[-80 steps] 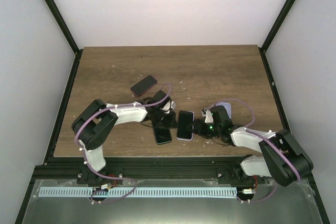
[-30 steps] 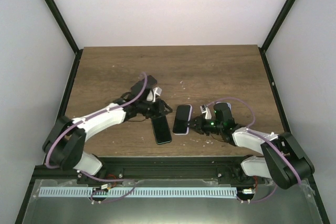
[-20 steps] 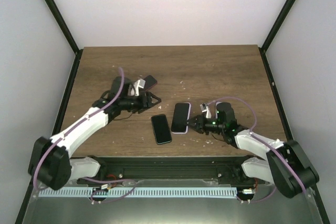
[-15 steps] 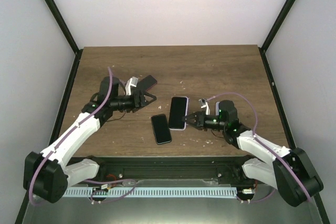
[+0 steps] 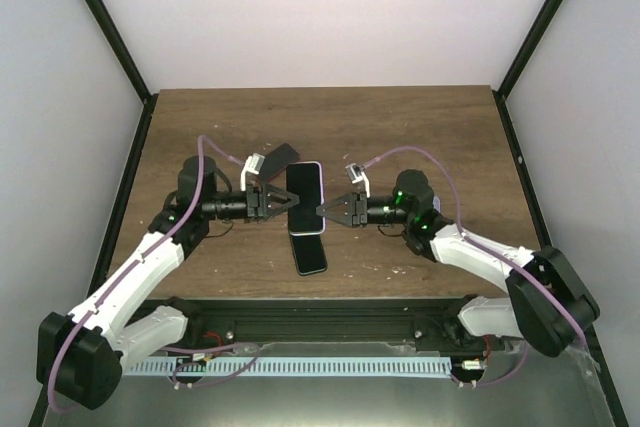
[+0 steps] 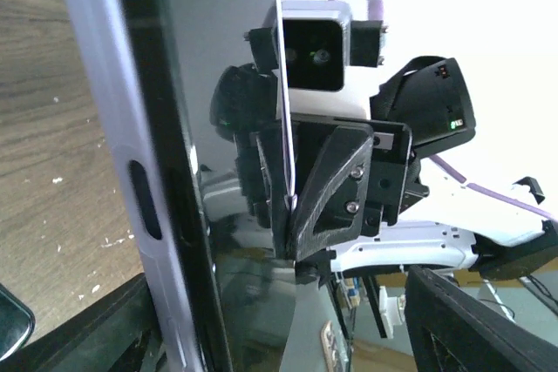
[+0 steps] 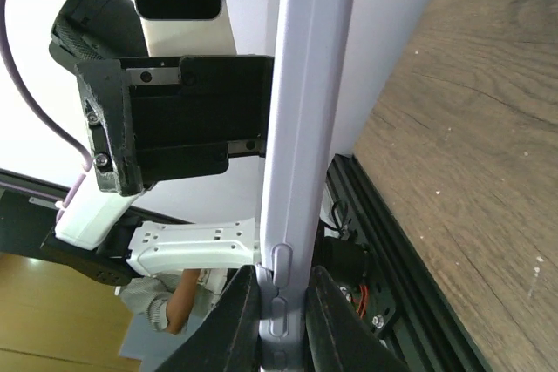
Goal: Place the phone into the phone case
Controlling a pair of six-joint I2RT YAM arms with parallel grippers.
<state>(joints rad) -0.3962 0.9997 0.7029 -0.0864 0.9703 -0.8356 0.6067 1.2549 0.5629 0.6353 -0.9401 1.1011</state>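
The right end effector [image 5: 325, 210] is clenched on the phone [image 5: 305, 197], pinching its long right edge near the side buttons and holding it up off the counter [image 5: 420, 137], between the 2 arms. The left end effector [image 5: 278, 201] faces it from the other side with its jaws spread. In the left wrist view the phone's edge sits between the 2 fingers, close to 1 of them, and they are not closed on it, so I judge it released.

The phone is a thin, rigid slab with a glossy black glass face that mirrors the right arm, a matte lavender rim and rounded corners. It should be fairly light but slick. Glass gives poor purchase and can crack if dropped, so the rim is the place to grip: long edges, mid-length, clear of the buttons.

Something dark and flat lies on the counter just behind the left end effector. The case is probably a flexible shell, so its lip must be stretched over 1 corner at a time. I cannot tell which way up the dark thing lies.

Another phone [image 5: 310, 252] lies flat, screen up, nearer the bases. The counter is brown wood grain with a few pale specks
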